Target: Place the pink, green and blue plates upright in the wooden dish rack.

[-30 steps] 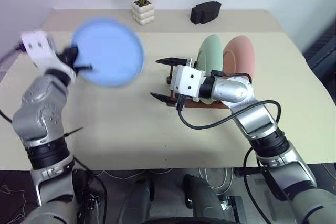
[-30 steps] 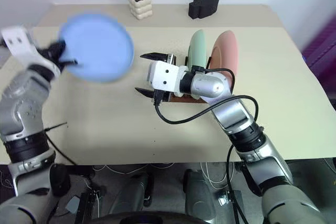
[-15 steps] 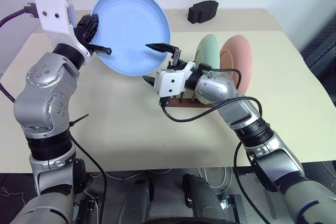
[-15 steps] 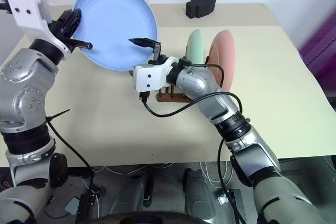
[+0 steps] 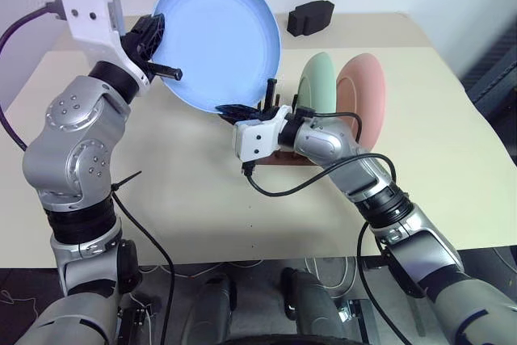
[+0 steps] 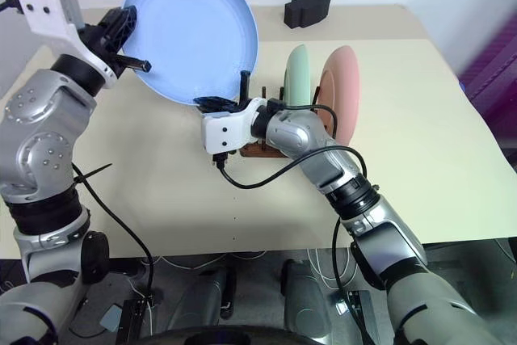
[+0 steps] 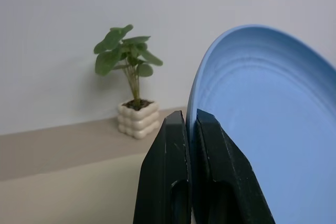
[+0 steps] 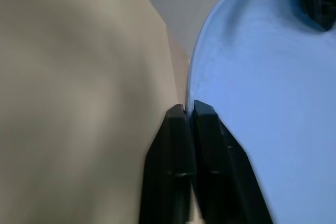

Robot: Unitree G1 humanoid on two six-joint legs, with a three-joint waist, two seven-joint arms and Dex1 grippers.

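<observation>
The blue plate (image 5: 218,34) is held up in the air, tilted, above the table's left half. My left gripper (image 5: 166,66) is shut on its left rim; the left wrist view shows the rim pinched between the fingers (image 7: 173,145). My right gripper (image 5: 238,108) is shut on the plate's lower rim, which also shows in the right wrist view (image 8: 188,107). The green plate (image 5: 319,78) and the pink plate (image 5: 367,86) stand upright side by side in the wooden dish rack (image 6: 257,149), which is mostly hidden behind my right arm.
A small potted plant (image 7: 135,103) and a black object (image 5: 315,15) stand at the far edge of the beige table (image 5: 202,191). Cables hang from both wrists over the table.
My left arm lifted the blue plate up and rightward toward the rack. My right gripper rolled, reached the plate's lower rim and went from open to shut on it.
</observation>
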